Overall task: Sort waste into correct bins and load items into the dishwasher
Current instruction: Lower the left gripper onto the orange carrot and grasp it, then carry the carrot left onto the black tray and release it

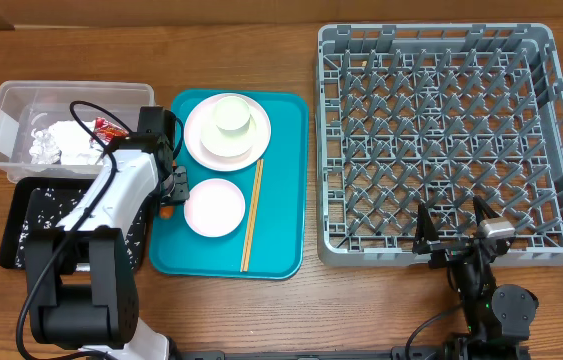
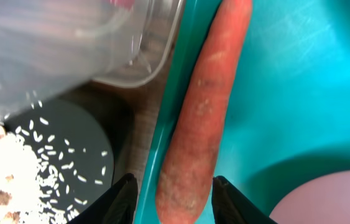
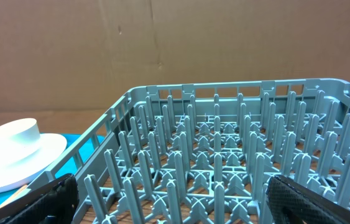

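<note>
An orange carrot (image 2: 202, 112) lies along the left rim of the teal tray (image 2: 299, 93). My left gripper (image 2: 175, 200) is open, one finger on each side of the carrot's blunt end, with a gap on the left. Overhead, that gripper (image 1: 169, 195) is at the teal tray's left edge. The clear tub (image 1: 6, 105) holds a crumpled napkin (image 1: 61, 142) and a red wrapper (image 1: 111, 128). The black tray (image 1: 21, 235) holds rice (image 2: 13, 168). My right gripper (image 1: 456, 235) is open and empty at the grey dish rack's (image 1: 441, 140) front wall.
The teal tray (image 1: 281, 170) carries a white plate (image 1: 201, 145) with a cup-like bowl (image 1: 229, 113) on it, a pale pink bowl (image 1: 213, 207) and wooden chopsticks (image 1: 252, 215). The plate also shows in the right wrist view (image 3: 19, 158), left of the rack (image 3: 224, 155).
</note>
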Controlling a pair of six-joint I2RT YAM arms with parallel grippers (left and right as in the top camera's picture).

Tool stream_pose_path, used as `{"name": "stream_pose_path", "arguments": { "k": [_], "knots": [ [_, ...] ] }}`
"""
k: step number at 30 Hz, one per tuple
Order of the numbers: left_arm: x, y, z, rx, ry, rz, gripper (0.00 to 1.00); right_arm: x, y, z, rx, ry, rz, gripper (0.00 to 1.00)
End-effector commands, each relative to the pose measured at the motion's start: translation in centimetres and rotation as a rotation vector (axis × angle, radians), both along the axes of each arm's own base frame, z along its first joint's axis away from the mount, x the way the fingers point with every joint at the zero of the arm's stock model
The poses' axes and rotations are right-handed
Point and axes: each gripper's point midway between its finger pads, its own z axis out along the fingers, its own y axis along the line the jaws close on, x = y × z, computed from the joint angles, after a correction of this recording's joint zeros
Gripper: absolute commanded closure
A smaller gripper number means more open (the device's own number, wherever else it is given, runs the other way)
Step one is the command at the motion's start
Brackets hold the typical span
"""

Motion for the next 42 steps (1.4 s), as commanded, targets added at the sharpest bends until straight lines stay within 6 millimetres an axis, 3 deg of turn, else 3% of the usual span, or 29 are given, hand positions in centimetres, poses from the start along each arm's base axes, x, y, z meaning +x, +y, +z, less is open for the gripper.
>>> {"name": "stream_pose_path", "arguments": {
  "k": [1,8,18,23,31,35,39,42],
  "knots": [
    [-0.2,0.3,-0.7,0.011,0.007,-0.015,0.59,0.0,-0.1,-0.1,0.003,-0.006,-0.005,0.0],
    [-0.2,-0.9,-2.0,-0.056,-0.009,-0.048,0.65,0.0,-0.1,-0.1,0.003,-0.007,-0.005,0.0],
    [-0.1,-1.4,-2.2,-0.088,-0.015,-0.052,0.77,0.0,-0.1,-0.1,0.003,-0.007,-0.005,0.0],
    [-0.1,-1.5,-2.2,-0.09,-0.018,-0.052,0.69,0.0,-0.1,-0.1,0.003,-0.007,-0.005,0.0],
    [-0.1,-1.5,-2.7,-0.091,-0.028,-0.049,0.67,0.0,-0.1,-0.1,0.003,-0.006,-0.005,0.0],
    [-0.1,-1.5,-2.7,-0.091,-0.028,-0.049,0.57,0.0,-0.1,-0.1,0.003,-0.007,-0.005,0.0],
    [-0.1,-1.7,-2.7,-0.103,-0.028,-0.05,0.56,0.0,-0.1,-0.1,0.003,-0.007,-0.005,0.0],
    [-0.1,-2.0,-2.7,-0.118,-0.028,-0.052,0.62,0.0,-0.1,-0.1,0.003,-0.007,-0.005,0.0]
  ]
}}
